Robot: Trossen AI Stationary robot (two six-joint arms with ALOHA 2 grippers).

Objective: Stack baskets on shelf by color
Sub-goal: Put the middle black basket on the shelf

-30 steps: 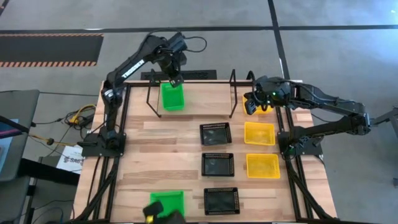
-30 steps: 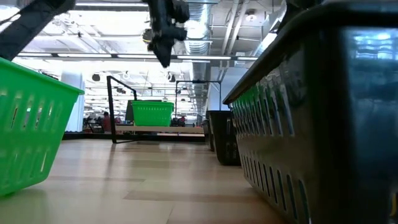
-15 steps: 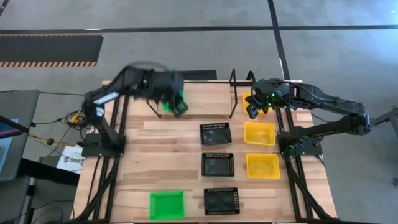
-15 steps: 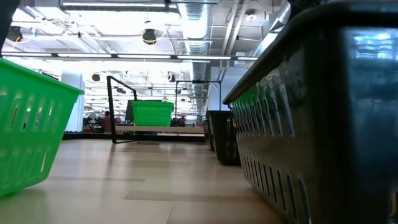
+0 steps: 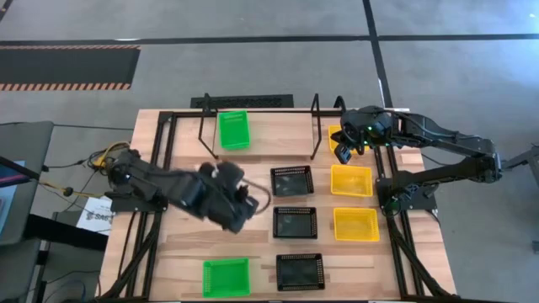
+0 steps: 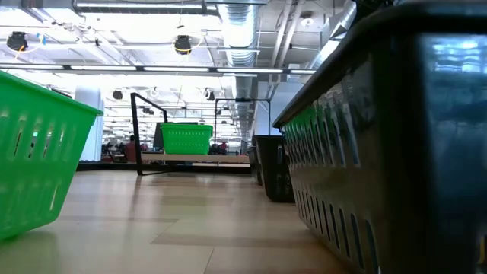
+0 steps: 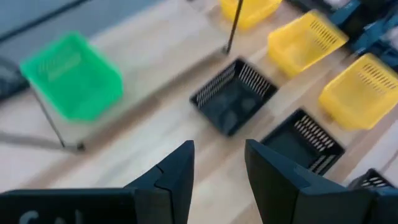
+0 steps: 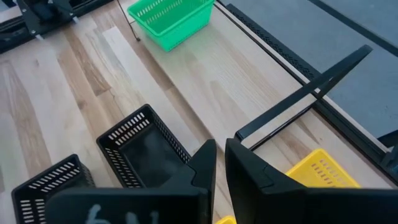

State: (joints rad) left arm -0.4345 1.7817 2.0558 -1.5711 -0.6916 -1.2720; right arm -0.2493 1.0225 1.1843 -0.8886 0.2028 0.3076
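A green basket stands on its base at the left end of the shelf, and a yellow basket at the right end is partly hidden by my right arm. A second green basket lies near the table's near edge. Three black baskets and two yellow baskets lie in columns on the table. My left gripper hovers open and empty over the table's middle left, with its fingers apart. My right gripper hangs slightly open and empty by the shelf's right end.
Black frame rails run along the table's left and right sides. The shelf's wire legs stand beside my right gripper. Bare wood lies between the shelf and the near green basket. In the low view a black basket fills the right side.
My left arm has swung away from the green basket on the shelf, toward the near edge, and now reaches high over the table's middle left. The green basket stays on the shelf. My right gripper has barely moved.
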